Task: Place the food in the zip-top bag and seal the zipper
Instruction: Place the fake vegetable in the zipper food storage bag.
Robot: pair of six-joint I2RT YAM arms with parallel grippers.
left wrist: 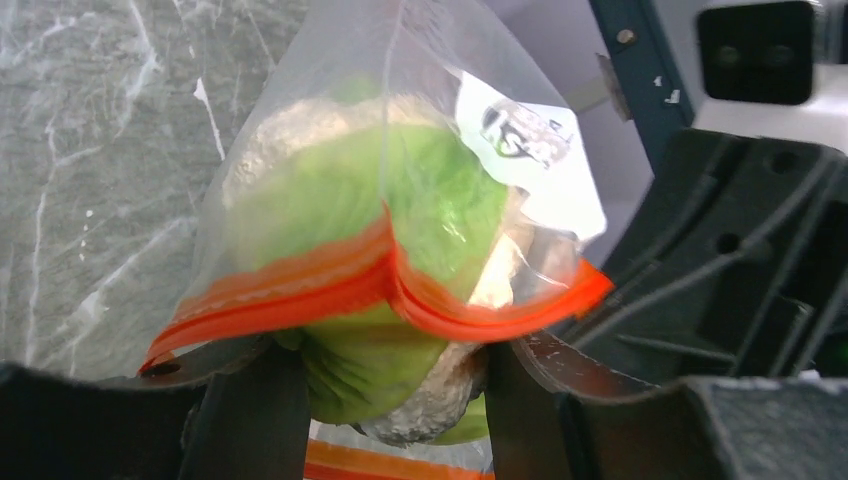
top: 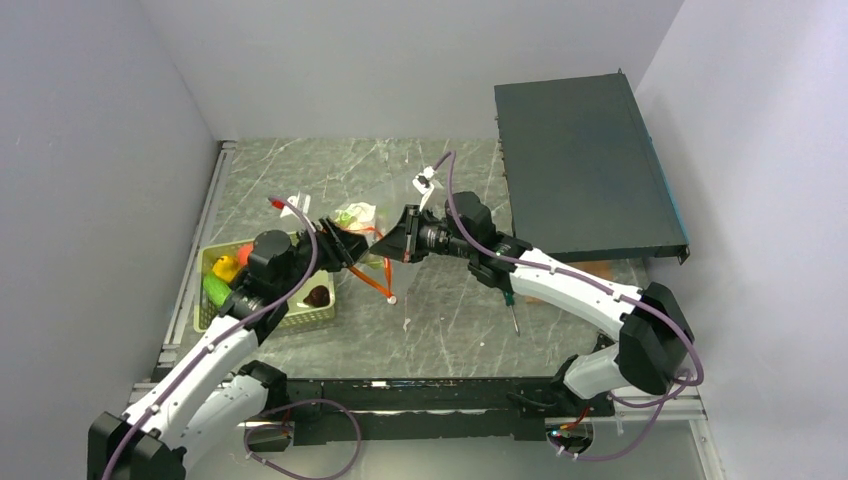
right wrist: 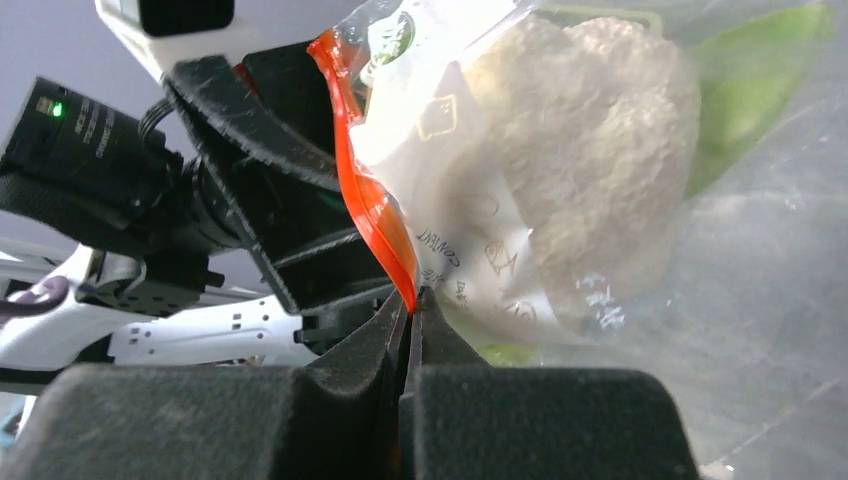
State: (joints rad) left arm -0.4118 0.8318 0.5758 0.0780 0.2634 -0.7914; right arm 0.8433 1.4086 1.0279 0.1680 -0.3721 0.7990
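The clear zip-top bag [top: 358, 213] hangs over the table between both grippers. My left gripper [left wrist: 385, 385] is shut on a whitish-green toy vegetable [left wrist: 340, 200], which sits partway inside the bag's mouth. The orange zipper [left wrist: 300, 285] crosses in front of it. My right gripper [right wrist: 412, 300] is shut on the zipper strip [right wrist: 365, 190] at the mouth's edge, with the vegetable [right wrist: 590, 150] showing through the plastic. In the top view, a loose length of zipper [top: 375, 280] droops to a small white slider [top: 393, 298]. More food lies in the basket: yellow [top: 225, 268], green [top: 215, 290], dark purple [top: 318, 296].
The light green slatted basket [top: 300, 318] stands at the left, close to my left arm. A green-handled screwdriver [top: 511, 312] lies under my right forearm. A large dark flat case [top: 585, 170] fills the back right. White walls close in both sides and the back.
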